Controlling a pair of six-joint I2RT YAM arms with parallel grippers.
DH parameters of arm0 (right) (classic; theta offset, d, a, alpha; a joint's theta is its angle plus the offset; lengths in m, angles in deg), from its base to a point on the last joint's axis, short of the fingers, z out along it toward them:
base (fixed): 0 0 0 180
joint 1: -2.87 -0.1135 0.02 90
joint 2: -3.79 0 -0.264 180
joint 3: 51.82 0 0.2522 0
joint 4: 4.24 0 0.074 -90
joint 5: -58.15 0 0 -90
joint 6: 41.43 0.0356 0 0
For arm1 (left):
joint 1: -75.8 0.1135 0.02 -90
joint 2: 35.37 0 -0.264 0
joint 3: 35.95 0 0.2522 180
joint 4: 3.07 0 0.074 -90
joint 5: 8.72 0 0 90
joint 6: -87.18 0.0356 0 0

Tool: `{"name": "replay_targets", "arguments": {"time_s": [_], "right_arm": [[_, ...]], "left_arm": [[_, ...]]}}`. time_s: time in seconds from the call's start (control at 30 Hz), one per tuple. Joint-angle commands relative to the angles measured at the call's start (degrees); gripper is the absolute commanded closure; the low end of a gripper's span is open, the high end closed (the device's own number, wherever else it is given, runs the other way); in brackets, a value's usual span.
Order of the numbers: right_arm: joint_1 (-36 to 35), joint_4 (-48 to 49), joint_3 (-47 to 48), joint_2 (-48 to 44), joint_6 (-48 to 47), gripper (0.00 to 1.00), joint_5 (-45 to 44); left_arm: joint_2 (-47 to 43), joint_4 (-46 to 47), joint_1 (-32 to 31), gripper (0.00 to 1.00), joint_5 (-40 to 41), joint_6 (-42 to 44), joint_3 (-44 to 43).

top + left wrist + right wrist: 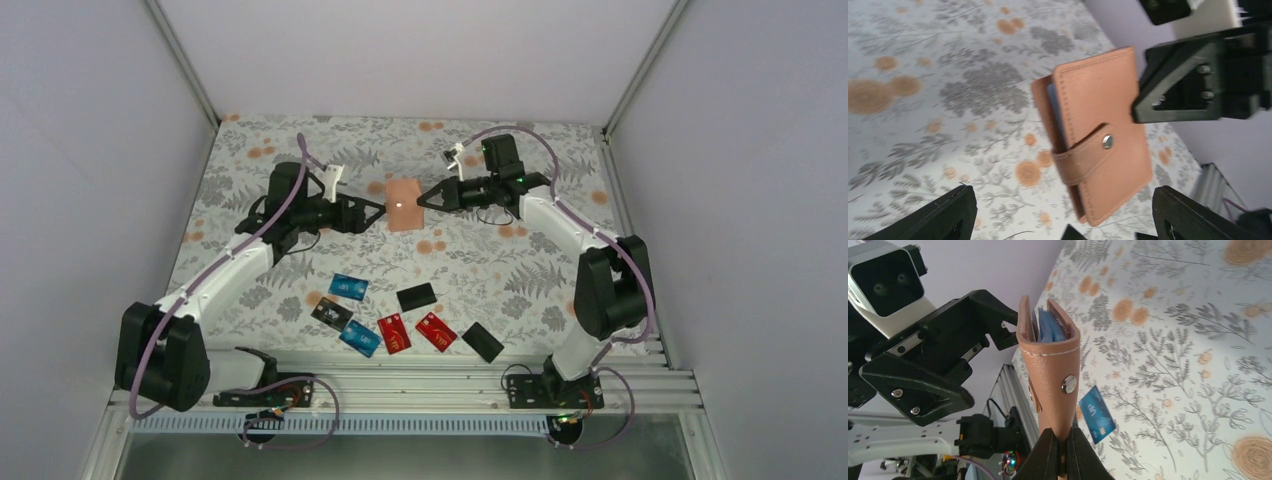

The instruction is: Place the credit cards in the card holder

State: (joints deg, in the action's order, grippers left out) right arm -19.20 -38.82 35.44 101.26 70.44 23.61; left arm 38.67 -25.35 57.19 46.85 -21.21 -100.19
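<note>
Right wrist view: right claw (1061,439) cut off by the bottom edge, only the two black finger ends in frame. Lower end of the tan-brown leather folding card holder (1050,370) hidden between them. Blue plastic cards (1049,329) inside show top edges only. One blue credit card (1098,413) on the floral-print desk (1198,350), its edge nearest the card holder just clear of it

Left wrist view: left claw (1063,205) cut by the bottom edge, two black finger tips (950,216) at the lower corners. Right claw runs off top and right edges, blurred. Card holder's inside mostly behind its front flap

Top view: print on the loose flat credit cards (394,332) too small to read
</note>
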Motion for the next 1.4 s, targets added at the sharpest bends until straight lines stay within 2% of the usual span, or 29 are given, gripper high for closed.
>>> {"name": "replay_targets", "arguments": {"time_s": [0.0, 0.33, 0.5, 0.57, 0.67, 0.7, 0.73, 0.8, 0.83, 0.87, 0.93, 1.13, 1.37], "right_arm": [[-0.8, -0.6, 1.5, -3.6, -2.9, 0.96, 6.6], [-4.6, -0.3, 1.5, -8.4, -7.3, 0.96, 10.9], [-6.1, -0.8, 1.5, -9.3, -8.0, 0.96, 9.1], [-6.2, -0.8, 1.7, -9.5, -8.0, 0.96, 7.8], [-6.2, -0.3, 1.7, -10.0, -7.5, 0.95, 6.4], [-6.2, -0.2, 1.8, -10.1, -7.3, 0.90, 6.0], [-6.2, -0.2, 2.0, -10.2, -7.1, 0.78, 5.3], [-6.1, -0.6, 2.1, -10.9, -6.6, 0.44, 2.3], [-6.1, -0.6, 1.7, -11.2, -6.5, 0.32, 1.1], [-6.1, -0.6, 1.4, -11.8, -6.5, 0.24, 0.2], [-6.0, 0.1, 0.1, -12.9, -6.4, 0.15, -0.5], [-6.0, 1.2, -2.4, -14.8, -7.3, 0.12, 3.4], [-6.1, 6.0, -4.6, -17.4, -5.7, 0.20, 10.6]], "left_arm": [[-2.9, 4.1, 0.3, 0.13, -11.3, 1.2, 0.6], [-3.3, 7.9, 0.2, 0.32, -13.7, -2.9, -1.4], [-4.3, 10.5, -0.1, 0.59, -16.8, -4.9, -2.1], [-5.0, 10.0, -0.1, 0.75, -16.9, -5.0, -2.5], [-5.9, 9.1, -0.2, 0.92, -16.8, -5.3, -3.2], [-6.4, 8.9, -0.2, 0.96, -16.8, -5.5, -3.3], [-6.8, 8.7, -0.1, 0.97, -16.7, -5.6, -3.5], [-7.5, 8.5, -0.2, 0.98, -16.6, -5.8, -3.8], [-7.8, 8.3, -0.2, 0.98, -16.7, -5.9, -4.1], [-7.8, 8.0, -0.2, 0.98, -16.8, -5.9, -4.6], [-7.7, 7.0, -0.1, 0.98, -17.6, -5.6, -5.9], [-6.6, 4.5, -0.3, 0.98, -22.5, -5.3, -10.2], [-5.5, 4.6, -1.6, 0.98, -24.5, -6.7, -13.0]]}}
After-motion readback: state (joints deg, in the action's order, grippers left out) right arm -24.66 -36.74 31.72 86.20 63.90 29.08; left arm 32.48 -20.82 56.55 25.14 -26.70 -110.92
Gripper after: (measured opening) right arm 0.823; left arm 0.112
